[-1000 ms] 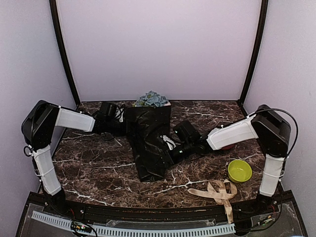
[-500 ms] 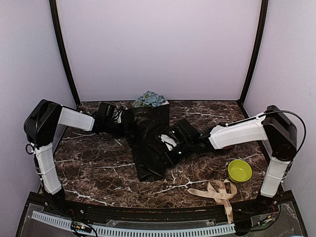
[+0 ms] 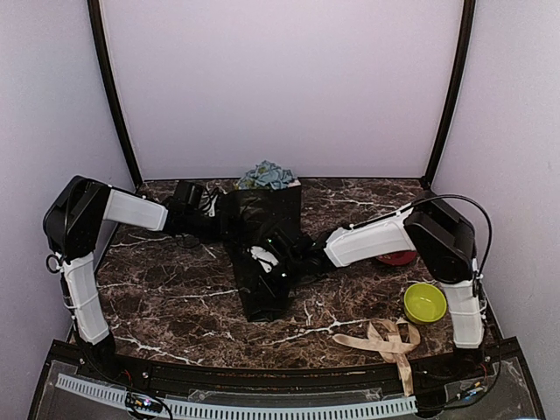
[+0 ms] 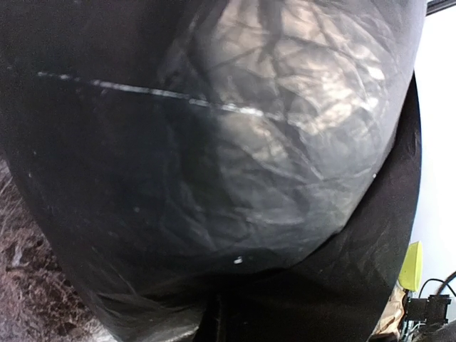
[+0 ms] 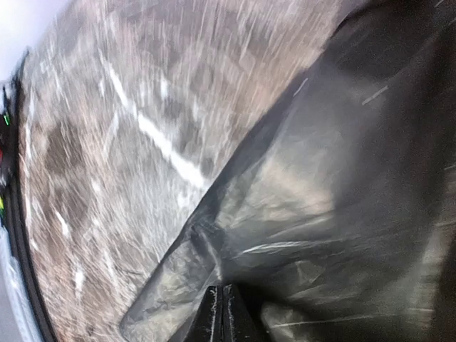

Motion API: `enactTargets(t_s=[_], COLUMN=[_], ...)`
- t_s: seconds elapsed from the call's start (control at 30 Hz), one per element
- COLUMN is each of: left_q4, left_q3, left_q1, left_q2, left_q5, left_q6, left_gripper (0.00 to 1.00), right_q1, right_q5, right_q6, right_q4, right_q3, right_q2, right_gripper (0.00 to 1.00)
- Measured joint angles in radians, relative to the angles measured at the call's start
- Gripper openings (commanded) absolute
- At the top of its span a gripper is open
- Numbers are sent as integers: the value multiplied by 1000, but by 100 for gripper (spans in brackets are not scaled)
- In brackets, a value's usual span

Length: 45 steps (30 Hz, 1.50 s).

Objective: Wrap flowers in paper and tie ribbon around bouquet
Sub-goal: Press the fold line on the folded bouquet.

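Note:
The black paper (image 3: 267, 302) lies lengthwise on the marbled table, folded around the flowers (image 3: 267, 175), whose blue and green tops poke out at its far end. My left gripper (image 3: 220, 219) is shut on the paper's left edge. The crinkled paper (image 4: 249, 142) fills the left wrist view above the closed left gripper (image 4: 214, 320). My right gripper (image 3: 262, 261) sits on the middle of the bundle. In the right wrist view a ridge of the paper (image 5: 342, 185) runs into the tips of the shut right gripper (image 5: 222, 299). The beige ribbon (image 3: 385, 339) lies loose at the front right.
A yellow-green bowl (image 3: 424, 303) stands at the right, just beyond the ribbon. A red object (image 3: 398, 258) shows partly under my right forearm. Bare marbled tabletop (image 3: 166, 297) lies to the left of the bundle. Walls close in the back and both sides.
My right arm has swung left, carrying its gripper from the paper's right edge onto the middle of the bundle, and its jaws have closed. The left gripper has stayed put.

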Motion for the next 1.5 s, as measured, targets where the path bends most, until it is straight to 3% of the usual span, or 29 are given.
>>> enactTargets(t_s=[0.37,0.6,0.97,1.27,1.5], left_q4=[-111,-146,-145,-147,-161], left_q3=[141,169,192,192,192], left_q1=[0,3,18,18,16], left_q2=[50,62,78,78,79], left_q5=[14,12,9,15,27], left_q6=[37,48,60,60,64], left_gripper=[2,0,0,0,0], right_q1=[57,68,76,67,68], right_q5=[-10,-14,-66,83,129], right_q6=[-32,-64,-49,-47,-38], right_q4=[29,-16,-63,-100,-41], right_q3=[-44,-53,-149,-171,-302], right_q2=[12,-13,-306,-156,-216], right_gripper=[1,8,19,16,16])
